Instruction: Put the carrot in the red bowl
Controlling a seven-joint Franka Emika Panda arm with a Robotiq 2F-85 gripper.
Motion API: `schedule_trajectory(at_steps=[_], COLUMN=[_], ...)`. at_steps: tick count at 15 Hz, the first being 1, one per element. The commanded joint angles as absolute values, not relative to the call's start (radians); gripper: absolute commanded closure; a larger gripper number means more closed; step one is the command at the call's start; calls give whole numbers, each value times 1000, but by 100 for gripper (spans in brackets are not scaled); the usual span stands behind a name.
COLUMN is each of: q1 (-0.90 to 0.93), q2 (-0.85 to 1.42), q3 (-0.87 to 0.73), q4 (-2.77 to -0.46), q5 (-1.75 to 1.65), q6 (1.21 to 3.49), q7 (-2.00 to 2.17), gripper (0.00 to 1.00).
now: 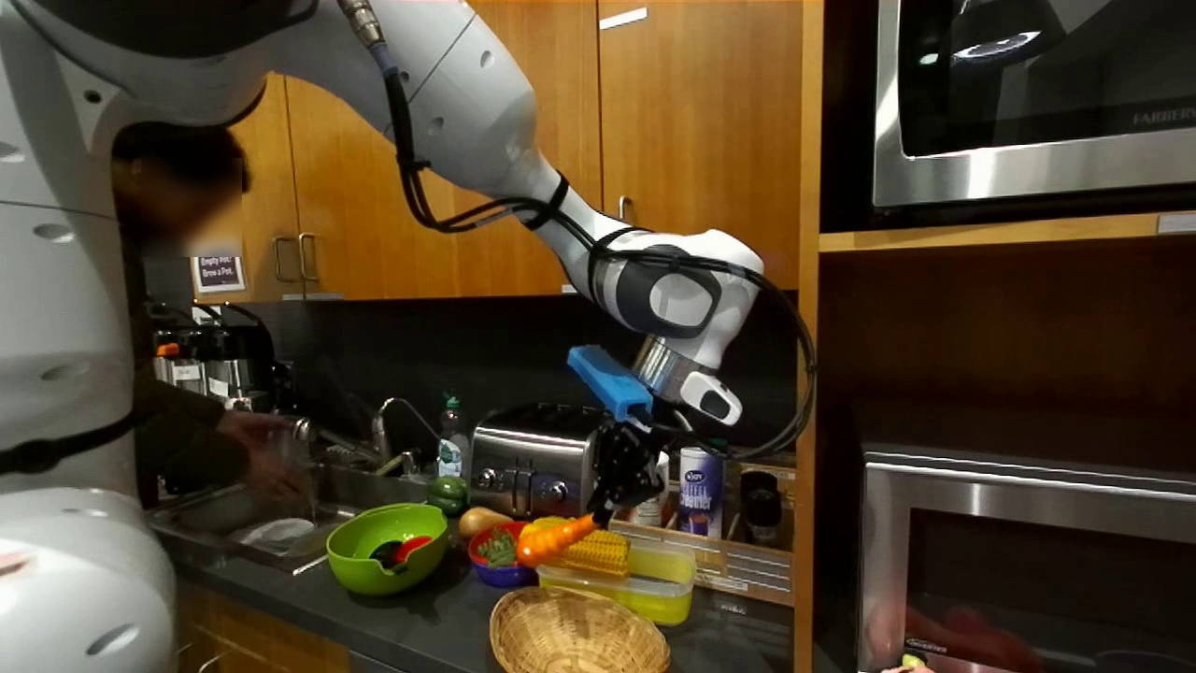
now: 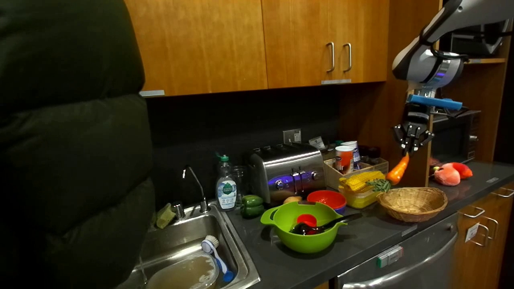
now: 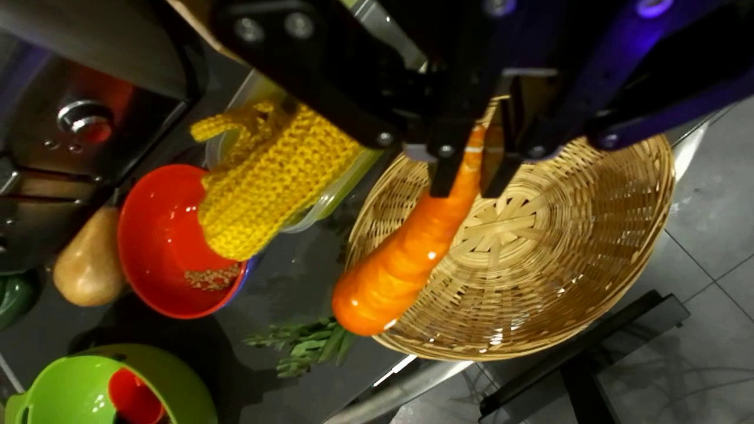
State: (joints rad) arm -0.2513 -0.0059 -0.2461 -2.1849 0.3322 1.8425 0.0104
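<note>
My gripper [image 3: 467, 193] is shut on the thin end of the orange carrot [image 3: 406, 259], with a finger on either side. In both exterior views the carrot [image 1: 559, 540] [image 2: 398, 171] hangs tilted in the air, thick end and green leaves [image 2: 379, 184] lowest. The gripper also shows in an exterior view [image 2: 409, 149]. The red bowl [image 3: 159, 235] sits on the counter, stacked in a blue bowl, left of the carrot in the wrist view. A tan speckled patch shows in it. The red bowl [image 2: 327, 198] is partly behind the green bowl in an exterior view.
A woven basket [image 3: 589, 235] lies below the carrot in the wrist view. A yellow knitted corn [image 3: 283, 182] on a yellow container [image 1: 668, 608] stands beside the red bowl, partly overlapping it. The green bowl [image 2: 309, 241], toaster [image 2: 289, 168] and squash [image 3: 91, 265] are near. A person stands at the sink.
</note>
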Motion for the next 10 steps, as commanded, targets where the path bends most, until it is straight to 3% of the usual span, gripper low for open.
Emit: schedule_trajectory(at_steps=[1,10], q1=[-225,-166], q2=[-42,-74], q3=[-222,-158], q4=[-2185,-2141], q5=[295,218], q6=[1840,1828], q7=[32,57], gripper=[96,96])
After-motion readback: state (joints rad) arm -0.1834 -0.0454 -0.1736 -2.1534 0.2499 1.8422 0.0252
